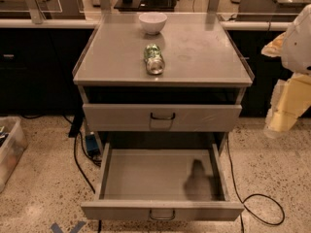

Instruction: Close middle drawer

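Note:
The middle drawer (160, 176) is a grey metal shallow tray, pulled far out of the grey cabinet. Its low front panel (162, 210) faces me at the bottom, with a small dark loop handle (162, 215). The tray is empty apart from a dark shadow at its right. My gripper (285, 113) hangs at the right edge of the view. It is right of the cabinet, higher than the cabinet top, and well apart from the open drawer's front.
Above the open drawer is another grey drawer front (162, 117) with a loop handle. On the cabinet top (204, 57) stand a white bowl (152, 23) and a green can (154, 58) lying on its side. Black cables (262, 203) run on the speckled floor. A plastic bin (8, 149) stands at left.

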`<control>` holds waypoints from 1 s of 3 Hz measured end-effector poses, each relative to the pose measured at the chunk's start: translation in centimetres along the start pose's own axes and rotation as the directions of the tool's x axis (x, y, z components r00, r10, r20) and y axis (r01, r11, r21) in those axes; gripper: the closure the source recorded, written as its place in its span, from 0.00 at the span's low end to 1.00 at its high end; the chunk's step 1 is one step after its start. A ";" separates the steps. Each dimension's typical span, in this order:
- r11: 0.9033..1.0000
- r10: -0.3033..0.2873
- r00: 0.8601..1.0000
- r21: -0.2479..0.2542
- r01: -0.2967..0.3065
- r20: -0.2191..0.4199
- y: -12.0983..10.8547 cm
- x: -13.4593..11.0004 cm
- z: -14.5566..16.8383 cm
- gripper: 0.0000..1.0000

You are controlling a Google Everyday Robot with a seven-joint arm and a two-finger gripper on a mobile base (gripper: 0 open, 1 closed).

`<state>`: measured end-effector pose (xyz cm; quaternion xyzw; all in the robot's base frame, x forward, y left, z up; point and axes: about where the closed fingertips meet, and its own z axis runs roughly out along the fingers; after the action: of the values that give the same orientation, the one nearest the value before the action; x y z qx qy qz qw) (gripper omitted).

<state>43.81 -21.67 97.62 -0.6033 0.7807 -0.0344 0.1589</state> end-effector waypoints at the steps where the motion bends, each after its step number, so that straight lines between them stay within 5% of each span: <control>1: 1.000 0.000 1.000 0.000 0.000 0.000 0.0 0.0 0.0 0.00; 3: 1.000 0.000 1.000 0.000 0.000 0.000 0.0 0.0 0.0 0.42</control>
<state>43.80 -21.66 97.60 -0.6033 0.7807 -0.0342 0.1589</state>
